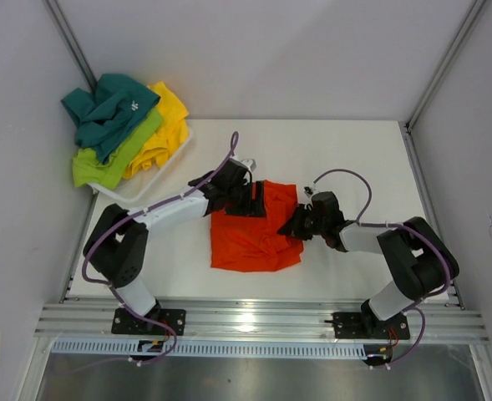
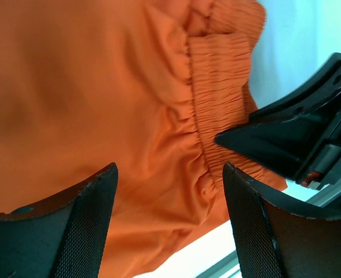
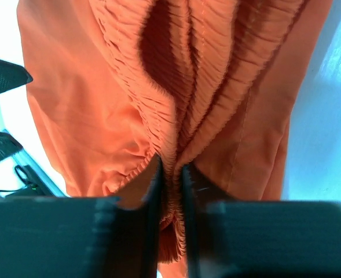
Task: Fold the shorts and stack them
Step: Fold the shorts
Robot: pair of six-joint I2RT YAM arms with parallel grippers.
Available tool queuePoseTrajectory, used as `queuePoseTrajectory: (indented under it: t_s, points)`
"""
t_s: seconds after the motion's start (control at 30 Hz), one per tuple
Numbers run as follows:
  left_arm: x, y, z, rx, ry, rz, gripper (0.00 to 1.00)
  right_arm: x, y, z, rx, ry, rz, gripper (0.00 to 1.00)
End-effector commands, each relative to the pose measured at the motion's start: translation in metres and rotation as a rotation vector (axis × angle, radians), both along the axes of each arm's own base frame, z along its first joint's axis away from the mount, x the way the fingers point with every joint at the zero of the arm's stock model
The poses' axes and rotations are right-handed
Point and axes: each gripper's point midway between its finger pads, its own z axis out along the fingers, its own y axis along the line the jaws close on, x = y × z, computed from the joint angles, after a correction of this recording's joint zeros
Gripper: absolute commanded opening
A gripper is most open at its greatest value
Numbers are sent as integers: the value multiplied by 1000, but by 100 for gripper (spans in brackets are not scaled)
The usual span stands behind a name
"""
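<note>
The orange shorts (image 1: 254, 234) lie crumpled on the white table between the two arms. My left gripper (image 1: 247, 199) is above the middle of their far half with jaws open over the fabric (image 2: 101, 104), holding nothing. My right gripper (image 1: 294, 224) is at their right edge, shut on the ribbed waistband (image 3: 176, 87), which bunches between the fingers (image 3: 153, 185). The right gripper's dark finger also shows in the left wrist view (image 2: 286, 136). The teal shorts (image 1: 112, 109), lime shorts (image 1: 112, 154) and yellow shorts (image 1: 166, 125) lie piled at the far left.
A white basket (image 1: 149, 184) under the pile stands at the table's far left corner. Grey walls with metal posts enclose the table. An aluminium rail (image 1: 262, 322) runs along the near edge by the arm bases.
</note>
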Motion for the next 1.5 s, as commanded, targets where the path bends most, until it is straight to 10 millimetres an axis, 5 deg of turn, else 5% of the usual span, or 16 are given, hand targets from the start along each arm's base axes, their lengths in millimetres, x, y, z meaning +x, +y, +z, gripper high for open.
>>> queuePoseTrajectory:
  t_s: [0.0,0.07,0.1,0.27,0.47,0.7,1.0,1.23,1.47]
  points:
    - [17,-30,22,-50,-108,-58,75,8,-8,-13,-85,-37,-11,22]
    - [19,-37,19,-26,-119,-65,75,9,-13,-10,-122,-53,-23,37]
    - [18,-37,16,-12,-122,-65,75,10,-15,-8,-142,-64,-35,53]
    - [22,-49,11,14,-130,-73,75,11,-32,20,-225,-120,-98,61]
    - [27,-56,-6,19,-93,-60,75,-2,-40,49,-272,-171,-95,53]
    - [29,-68,-11,-10,-66,-72,75,-22,-24,68,-189,-219,-32,52]
    - [33,-78,-19,-19,-22,-69,75,-26,10,76,-49,-253,66,22]
    - [35,-81,-26,-23,6,-75,75,-25,19,47,-40,-183,83,18]
    - [39,-79,-37,4,29,-66,75,-36,-18,-18,-178,-13,-45,12]
